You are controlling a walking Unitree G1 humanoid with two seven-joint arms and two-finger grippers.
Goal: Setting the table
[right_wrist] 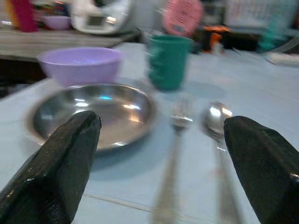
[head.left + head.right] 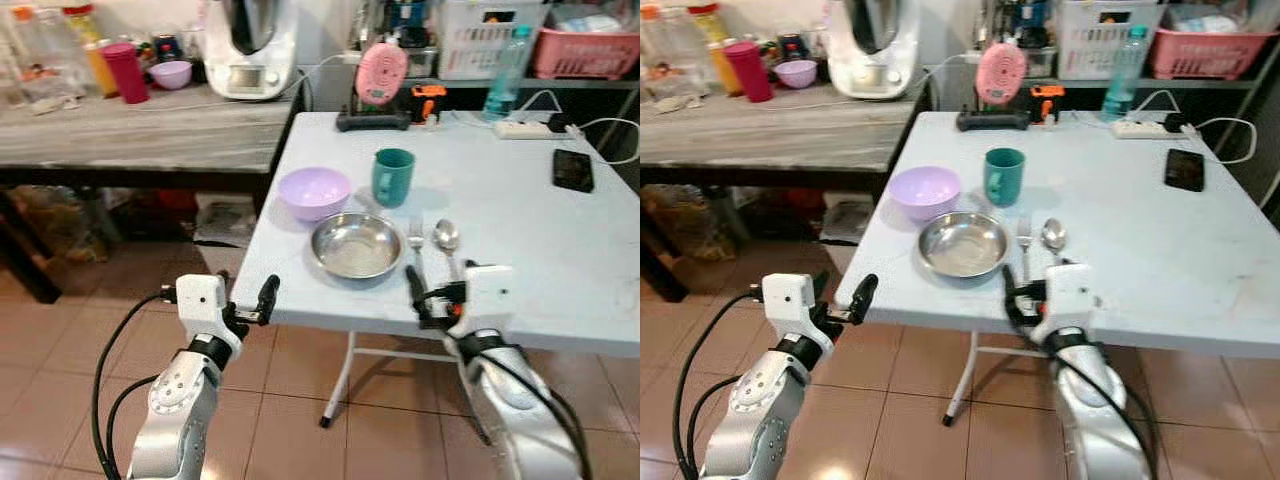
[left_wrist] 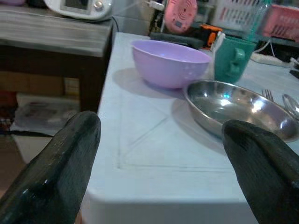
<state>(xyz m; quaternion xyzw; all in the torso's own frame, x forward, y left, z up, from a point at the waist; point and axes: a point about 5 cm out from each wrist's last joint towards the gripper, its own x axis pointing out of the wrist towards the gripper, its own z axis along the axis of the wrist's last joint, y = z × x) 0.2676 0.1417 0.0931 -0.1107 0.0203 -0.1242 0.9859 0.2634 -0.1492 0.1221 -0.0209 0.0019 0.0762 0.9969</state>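
On the table (image 2: 560, 260) a steel plate (image 2: 355, 245) lies with the fork (image 2: 416, 240) and spoon (image 2: 446, 238) just right of it, the bowl (image 2: 314, 192) and mug (image 2: 393, 176) behind it, while both grippers, right (image 2: 428, 300) by the fork's handle and left (image 2: 250, 308) at the table's edge, hold their fingers wide apart, empty.

Lilac bowl (image 2: 314, 191), teal mug (image 2: 393, 176), silver dish (image 2: 355, 245) (shiny), pale blue table (image 2: 520, 230), black phone (image 2: 573, 169).
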